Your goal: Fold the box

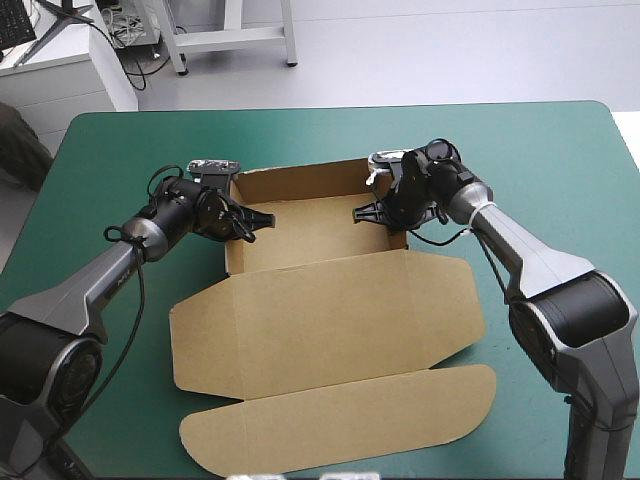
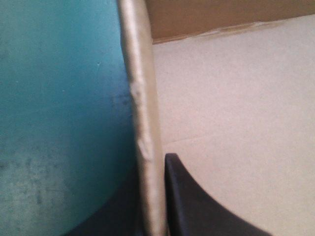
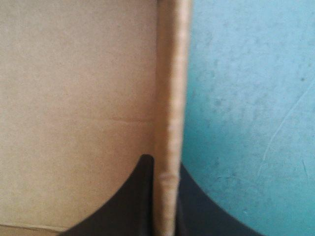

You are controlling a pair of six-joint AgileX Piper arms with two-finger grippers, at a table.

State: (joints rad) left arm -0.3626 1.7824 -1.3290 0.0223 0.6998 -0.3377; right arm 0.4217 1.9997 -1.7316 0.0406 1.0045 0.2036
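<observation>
The brown box [image 1: 315, 300] lies mid-table as an open tray with its far and side walls raised and the lid flat toward the near edge. My left gripper [image 1: 245, 222] is shut on the box's left wall [image 2: 142, 123], one black finger [image 2: 197, 206] inside the tray and the other outside over the cover. My right gripper [image 1: 372, 210] is shut on the box's right wall [image 3: 170, 123], with a black finger [image 3: 133, 201] on the inner side. The tray floor [image 2: 236, 108] shows pale beside each wall.
The teal-green cover [image 1: 540, 160] lies bare around the box on the far, left and right sides. The flat lid and its rounded front flap [image 1: 350, 420] reach close to the table's near edge.
</observation>
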